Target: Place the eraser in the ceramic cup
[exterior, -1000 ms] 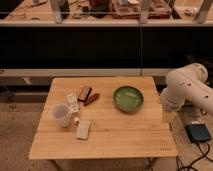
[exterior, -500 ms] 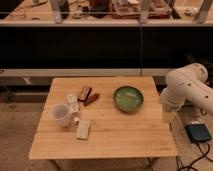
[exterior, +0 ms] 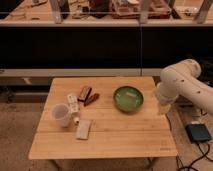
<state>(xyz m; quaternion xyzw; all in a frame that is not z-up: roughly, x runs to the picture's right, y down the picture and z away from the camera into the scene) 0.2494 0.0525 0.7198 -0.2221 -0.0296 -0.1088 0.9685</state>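
Observation:
The eraser (exterior: 84,93), a small dark block, lies on the wooden table (exterior: 115,140) left of centre, toward the back. The ceramic cup (exterior: 61,115), whitish and upright, stands near the table's left edge, in front and to the left of the eraser. My gripper (exterior: 163,107) hangs at the end of the white arm (exterior: 182,82) over the table's right edge, far from both the eraser and the cup. I see nothing in it.
A shallow green bowl (exterior: 128,98) sits right of centre, between the gripper and the eraser. A slim reddish stick (exterior: 92,99) lies beside the eraser, a small white item (exterior: 73,103) next to the cup, and a pale flat slab (exterior: 83,128) in front. A dark box (exterior: 198,133) rests on the floor at right.

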